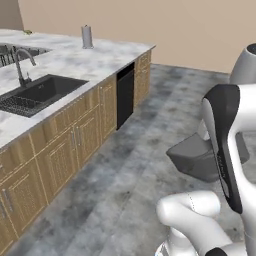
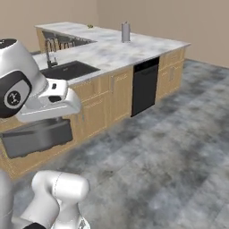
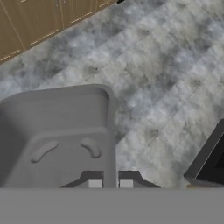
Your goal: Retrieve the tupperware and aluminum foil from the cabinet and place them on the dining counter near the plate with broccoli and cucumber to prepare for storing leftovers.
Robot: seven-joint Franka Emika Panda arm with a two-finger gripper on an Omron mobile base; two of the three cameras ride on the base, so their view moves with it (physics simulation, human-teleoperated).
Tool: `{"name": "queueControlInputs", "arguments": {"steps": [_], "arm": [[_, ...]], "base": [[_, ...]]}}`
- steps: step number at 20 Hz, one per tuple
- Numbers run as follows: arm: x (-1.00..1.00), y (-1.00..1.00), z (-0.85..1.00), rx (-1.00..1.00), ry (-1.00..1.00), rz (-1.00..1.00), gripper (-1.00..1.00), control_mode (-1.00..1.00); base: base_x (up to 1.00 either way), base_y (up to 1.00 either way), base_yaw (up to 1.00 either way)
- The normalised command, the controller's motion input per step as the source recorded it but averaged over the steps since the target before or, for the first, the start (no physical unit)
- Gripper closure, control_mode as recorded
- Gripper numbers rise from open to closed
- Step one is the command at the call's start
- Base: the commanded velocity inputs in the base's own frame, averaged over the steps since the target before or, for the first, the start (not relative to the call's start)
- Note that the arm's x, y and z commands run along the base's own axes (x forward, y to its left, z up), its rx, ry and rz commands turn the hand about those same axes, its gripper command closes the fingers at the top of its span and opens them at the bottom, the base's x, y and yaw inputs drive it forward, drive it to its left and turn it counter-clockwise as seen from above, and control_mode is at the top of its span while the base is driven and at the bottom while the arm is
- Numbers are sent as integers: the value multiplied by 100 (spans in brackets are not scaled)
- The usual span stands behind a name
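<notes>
Tupperware (image 2: 38,136), a grey open container, hung in the tool (image 3: 110,183), whose two dark tips were pinched shut on its rim, well above the grey tiled floor (image 2: 170,170) and in front of the wooden cabinet doors (image 1: 55,160). From the left base view, the dark sink (image 1: 37,95) with its faucet (image 1: 22,65) lay on the left, set into the marble tabletop (image 1: 95,60). Further right a grey cylinder (image 1: 87,36) stood near the far edge. Below that corner sat the black dishwasher (image 1: 125,95). Rightmost was the tupperware beside the white arm (image 1: 227,145).
</notes>
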Motion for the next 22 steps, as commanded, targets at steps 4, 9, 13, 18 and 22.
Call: {"name": "queueControlInputs", "arguments": {"steps": [4,9,13,18,22], "arm": [[0,0,0,0,0,0,100,100],[0,0,0,0,0,0,100,100],[0,0,0,0,0,0,100,100],[0,0,0,0,0,0,100,100],[0,0,0,0,0,0,100,100]], "base": [[100,-48,5],[100,-54,0],[100,-62,-2],[100,-29,-23],[100,-4,-34]]}}
